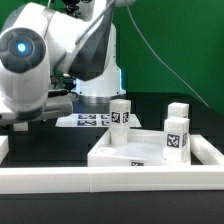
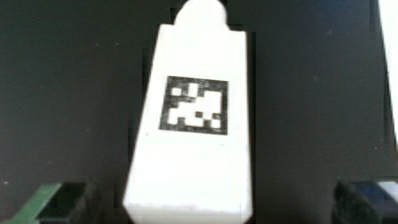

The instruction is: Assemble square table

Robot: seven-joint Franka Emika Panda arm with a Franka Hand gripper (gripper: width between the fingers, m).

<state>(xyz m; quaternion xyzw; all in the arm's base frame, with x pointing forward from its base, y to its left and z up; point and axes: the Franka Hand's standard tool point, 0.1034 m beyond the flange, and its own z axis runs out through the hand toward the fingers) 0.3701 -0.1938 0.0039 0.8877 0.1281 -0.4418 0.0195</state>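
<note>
Black bench, arm (image 1: 35,60) at upper left. Wrist view: fingers (image 2: 199,200) spread wide around one leg (image 2: 192,120), not pinching yet, so it's the pick-up step, I think. Next: clamp, lift. Top (image 1: 150,155) sits lower right with legs (image 1: 120,112) standing.

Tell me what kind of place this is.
Probably a robotics lab test bench: a robot arm over a black work surface, white furniture parts carrying printed tags, like the leg, and a flat marker board near the arm's base.
</note>
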